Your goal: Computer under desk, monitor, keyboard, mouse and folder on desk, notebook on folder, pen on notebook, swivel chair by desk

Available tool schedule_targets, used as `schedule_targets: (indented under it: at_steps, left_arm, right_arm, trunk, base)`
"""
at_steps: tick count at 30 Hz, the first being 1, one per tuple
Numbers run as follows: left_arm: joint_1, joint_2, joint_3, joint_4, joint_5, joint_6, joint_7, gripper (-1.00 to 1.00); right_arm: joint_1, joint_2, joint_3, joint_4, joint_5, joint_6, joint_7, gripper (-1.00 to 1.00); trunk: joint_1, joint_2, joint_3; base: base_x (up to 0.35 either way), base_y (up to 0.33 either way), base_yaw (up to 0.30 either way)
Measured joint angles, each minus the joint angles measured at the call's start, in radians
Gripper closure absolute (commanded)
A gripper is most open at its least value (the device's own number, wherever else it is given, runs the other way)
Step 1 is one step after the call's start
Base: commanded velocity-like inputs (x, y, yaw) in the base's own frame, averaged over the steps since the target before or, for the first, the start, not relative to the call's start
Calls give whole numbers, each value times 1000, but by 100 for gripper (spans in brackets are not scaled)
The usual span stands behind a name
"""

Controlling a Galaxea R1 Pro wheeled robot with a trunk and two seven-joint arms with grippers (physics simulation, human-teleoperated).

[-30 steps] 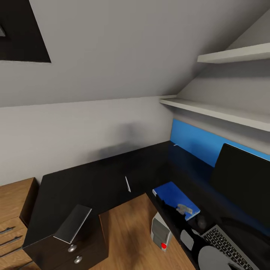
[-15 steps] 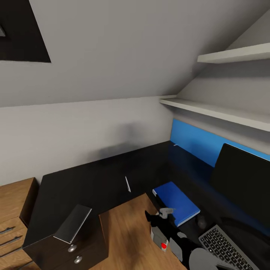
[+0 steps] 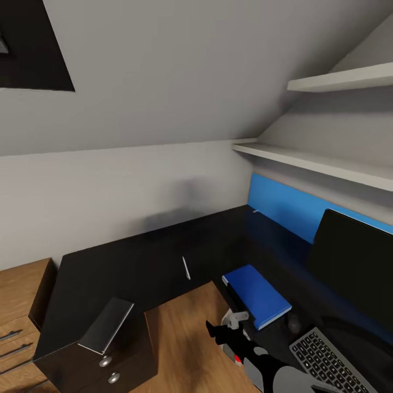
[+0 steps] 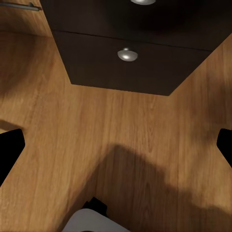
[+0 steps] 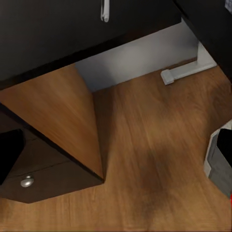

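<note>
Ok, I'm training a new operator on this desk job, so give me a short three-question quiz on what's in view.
1. True or false: the blue folder lies on the desk.
2. What stands just behind the keyboard?
3. The pen lies: A on the folder, B on the bare desk top, C on the keyboard.
Key: 1 true; 2 the monitor; 3 B.

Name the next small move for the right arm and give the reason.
Probably swing the right claw left toward the notebook on the desk's drawer unit. The folder already lies on the desk with nothing on it, and the claw looks empty.
</note>
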Motion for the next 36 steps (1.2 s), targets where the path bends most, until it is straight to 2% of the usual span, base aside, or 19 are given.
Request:
schedule_targets:
  at_steps: [6, 17, 36]
  left_arm:
    - [0, 0, 0, 0, 0, 0, 0, -100]
    - [0, 0, 0, 0, 0, 0, 0, -100]
    - [0, -1, 0, 0, 0, 2, 0, -100]
  right_arm:
    - [1, 1, -1, 32, 1, 0, -12, -100]
    - [14, 7, -1, 40, 2, -3, -82, -100]
    - [15, 9, -1, 40, 3, -5, -92, -100]
  trunk:
    - [0, 0, 0]
    - [0, 0, -1]
    - [0, 0, -6]
  base:
    - [0, 0, 222]
    - [0, 0, 276]
    - [0, 0, 280]
